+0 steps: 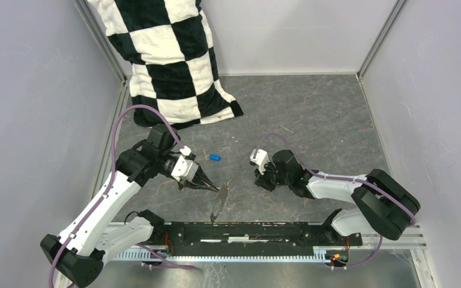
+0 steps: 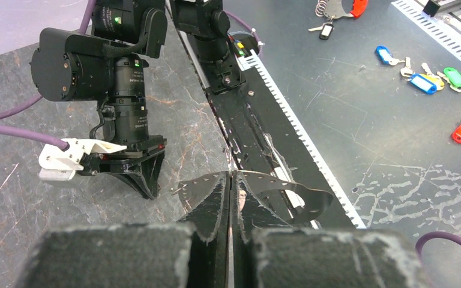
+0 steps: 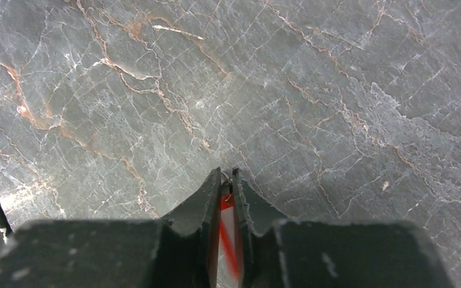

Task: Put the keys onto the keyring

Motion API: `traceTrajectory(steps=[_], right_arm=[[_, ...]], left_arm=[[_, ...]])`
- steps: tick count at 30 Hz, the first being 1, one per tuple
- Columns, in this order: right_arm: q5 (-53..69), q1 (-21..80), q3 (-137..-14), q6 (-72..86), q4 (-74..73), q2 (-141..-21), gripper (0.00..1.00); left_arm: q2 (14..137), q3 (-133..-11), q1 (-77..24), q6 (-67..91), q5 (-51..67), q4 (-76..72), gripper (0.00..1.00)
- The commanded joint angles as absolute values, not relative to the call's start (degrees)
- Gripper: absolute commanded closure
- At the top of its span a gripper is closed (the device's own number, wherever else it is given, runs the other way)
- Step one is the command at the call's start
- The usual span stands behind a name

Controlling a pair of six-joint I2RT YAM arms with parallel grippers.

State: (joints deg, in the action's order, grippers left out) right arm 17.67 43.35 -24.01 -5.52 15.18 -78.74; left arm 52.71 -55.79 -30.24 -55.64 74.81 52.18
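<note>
**Mia:** What is the biggest thing?

**Ben:** The grey table (image 1: pixel 312 120). A black and white checked pillow (image 1: pixel 168 60) leans in its far left corner.

**Mia:** Where are the two claws?

**Ben:** Both are nearer the near edge than the far one. The left gripper (image 1: pixel 215 188) is left of the middle and points toward the right edge. The right gripper (image 1: pixel 263 180) is just right of the middle and points down at the table.

**Mia:** Is the left one holding something?

**Ben:** Its fingers are pressed tight together. They seem to pinch the rim of the keyring (image 1: pixel 219 207), a thin grey hoop. The hoop runs from the fingertips toward the near edge.

**Mia:** And the right one?

**Ben:** Its fingers are almost together, with only a thin gap. The red key (image 3: pixel 227 202) sits in that gap, held between them, just above the table.

**Mia:** Where is the blue key (image 1: pixel 215 158)?

**Ben:** It lies flat on the table by itself, near the middle, a bit farther back than the left gripper. Nothing touches it.

**Mia:** Any more keys?

**Ben:** Yes, other keys (image 2: pixel 425 83) with coloured tags lie on a metal sheet (image 2: pixel 366 120) past the near edge.
</note>
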Motion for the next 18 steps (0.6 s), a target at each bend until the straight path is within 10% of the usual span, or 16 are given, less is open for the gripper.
traceTrajectory(steps=[1, 18], right_arm=[[17.2, 44.0, -26.0, -6.9, 17.0, -78.5, 0.88], [18.4, 44.0, -25.0, -6.1, 18.2, -75.0, 0.99]], left_arm=[[52.0, -58.4, -30.1, -53.4, 75.0, 51.7, 0.98], [52.0, -58.7, -30.1, -53.6, 74.5, 51.7, 0.98]])
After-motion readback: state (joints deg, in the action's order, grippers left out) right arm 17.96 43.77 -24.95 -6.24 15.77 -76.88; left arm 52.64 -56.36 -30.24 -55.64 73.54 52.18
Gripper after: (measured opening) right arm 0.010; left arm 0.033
